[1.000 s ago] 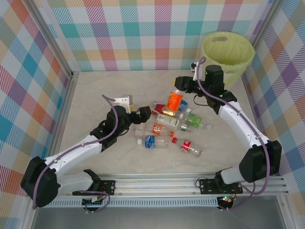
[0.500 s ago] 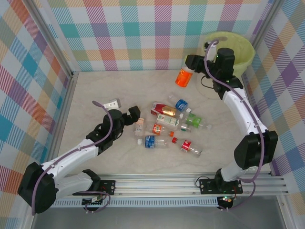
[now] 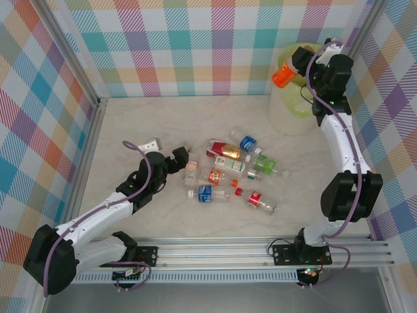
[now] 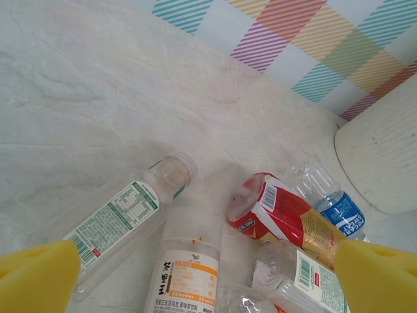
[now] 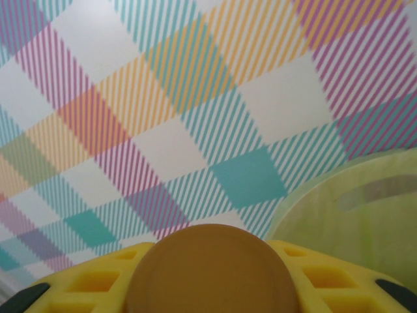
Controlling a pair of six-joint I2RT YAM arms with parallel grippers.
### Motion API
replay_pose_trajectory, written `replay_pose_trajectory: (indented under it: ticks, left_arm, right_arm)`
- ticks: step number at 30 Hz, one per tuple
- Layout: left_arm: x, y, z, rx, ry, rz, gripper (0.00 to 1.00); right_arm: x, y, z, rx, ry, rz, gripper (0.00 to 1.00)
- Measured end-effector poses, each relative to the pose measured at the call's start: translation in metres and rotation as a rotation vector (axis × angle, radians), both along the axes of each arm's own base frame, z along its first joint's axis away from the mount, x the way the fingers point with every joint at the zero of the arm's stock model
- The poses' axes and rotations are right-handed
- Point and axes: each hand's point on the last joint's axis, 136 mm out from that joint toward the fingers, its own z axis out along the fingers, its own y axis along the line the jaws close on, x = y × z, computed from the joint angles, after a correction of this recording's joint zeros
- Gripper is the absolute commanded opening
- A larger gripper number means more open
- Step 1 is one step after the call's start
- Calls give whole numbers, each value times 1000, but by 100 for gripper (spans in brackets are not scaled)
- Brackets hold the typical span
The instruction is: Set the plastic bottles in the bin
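Bottles (image 3: 228,173) lie in a loose cluster on a pale table (image 3: 130,124), just beyond the left gripper (image 3: 182,158). Its yellow fingers (image 4: 36,277) are spread wide and hold nothing. In the left wrist view, a clear bottle (image 4: 117,225) with a green-and-white label lies just ahead of the finger at the left, slanting away from it. An orange-labelled bottle (image 4: 189,277) lies in the open gap between the two fingers. A crushed red bottle (image 4: 270,212) and a blue-labelled bottle (image 4: 335,205) lie ahead of the finger at the right, touching each other.

The right gripper (image 3: 290,70) is held high and clamps an orange bottle (image 3: 281,78). From above, that bottle sticks out past the fingertips, level with the left rim of the bin (image 3: 290,117). Whether it is over the opening cannot be told. In the right wrist view the bottle's round end sits squeezed between the yellow fingers (image 5: 85,280). The bin's bag-lined rim curves just above and to the right of them, with a checked wall (image 5: 163,98) beyond.
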Motion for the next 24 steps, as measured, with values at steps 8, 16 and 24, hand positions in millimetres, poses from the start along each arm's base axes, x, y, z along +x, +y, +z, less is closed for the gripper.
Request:
replay_pose_trajectory:
  ticks: [8, 16, 24]
  left_arm:
    - [-3, 4, -5, -20, 12, 15, 100]
    - [-6, 9, -5, -45, 8, 31, 100]
    - [-9, 13, -6, -62, 10, 46, 100]
  right_arm:
    - [13, -41, 20, -2, -95, -180, 36]
    - [44, -73, -8, -165, -91, -367, 38]
    - [71, -74, -54, -550, -10, -435, 41]
